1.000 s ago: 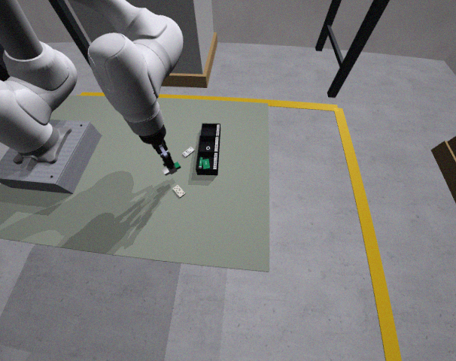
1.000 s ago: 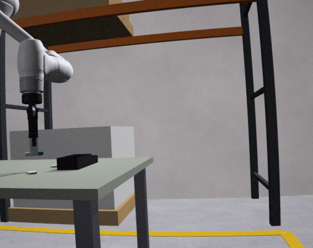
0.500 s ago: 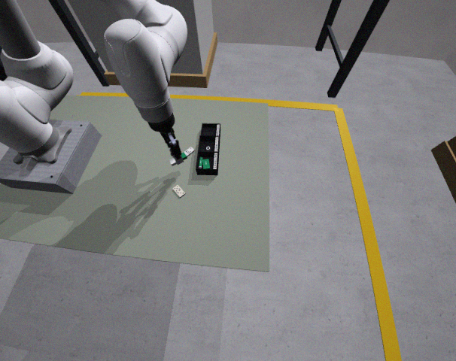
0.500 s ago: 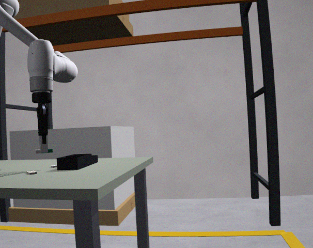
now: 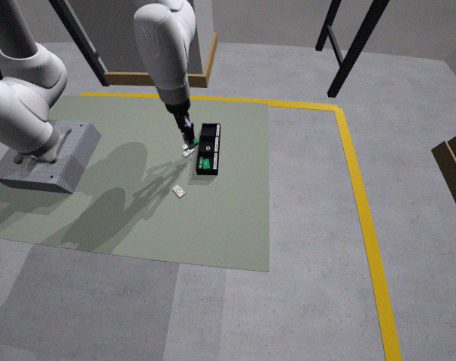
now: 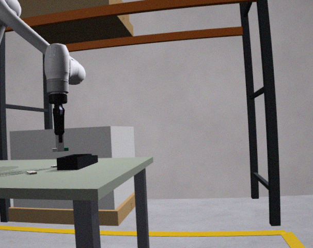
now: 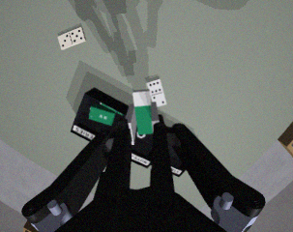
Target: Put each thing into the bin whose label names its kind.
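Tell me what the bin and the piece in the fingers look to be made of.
Bin: looks like matte black plastic, with flat, dull walls that show no shine.
Held piece: seems like a white rubber eraser in a green card sleeve; it is flat and thin, but too small to be sure.

We see a warehouse or factory work cell: grey concrete floor (image 5: 298, 194) marked with yellow safety tape (image 5: 360, 186), tall dark steel pallet racking (image 6: 263, 106) with orange beams (image 6: 156, 37) rising behind the jaws.
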Robot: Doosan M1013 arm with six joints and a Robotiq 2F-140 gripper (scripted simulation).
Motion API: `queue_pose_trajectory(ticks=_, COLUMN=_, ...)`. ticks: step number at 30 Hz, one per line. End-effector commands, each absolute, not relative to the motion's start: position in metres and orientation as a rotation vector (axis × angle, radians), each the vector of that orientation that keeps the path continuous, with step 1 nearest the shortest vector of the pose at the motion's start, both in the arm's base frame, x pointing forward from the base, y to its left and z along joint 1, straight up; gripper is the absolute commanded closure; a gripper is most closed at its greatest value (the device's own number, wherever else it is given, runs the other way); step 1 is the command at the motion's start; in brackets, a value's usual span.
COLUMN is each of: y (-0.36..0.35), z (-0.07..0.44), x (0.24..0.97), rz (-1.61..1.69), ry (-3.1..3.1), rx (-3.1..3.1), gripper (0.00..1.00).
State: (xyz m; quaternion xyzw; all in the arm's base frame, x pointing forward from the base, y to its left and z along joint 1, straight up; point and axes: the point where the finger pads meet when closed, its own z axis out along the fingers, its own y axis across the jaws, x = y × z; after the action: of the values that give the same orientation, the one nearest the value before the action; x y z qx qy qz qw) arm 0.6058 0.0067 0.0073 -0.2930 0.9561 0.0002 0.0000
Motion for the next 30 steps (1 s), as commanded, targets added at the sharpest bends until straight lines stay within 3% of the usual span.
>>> queue_pose_trajectory(ticks=1, y=0.025, z=0.007, x=0.617, rz=0.000, ry=3.004, rx=-0.920, gripper=0.89)
queue_pose_trajectory(ticks=8, y=0.050, z=0.007, x=0.631, rz=0.000, ry=3.004, rx=-0.920, gripper=0.89)
queue_pose_trajectory(ticks=19, y=0.107, z=0.007, x=0.664, rz=-0.005, ry=2.719, rx=-1.576, gripper=0.89)
queue_pose_trajectory(ticks=30, y=0.119, z=0.007, x=0.671, rz=-0.010, ry=2.373, rx=-2.062, gripper=0.89)
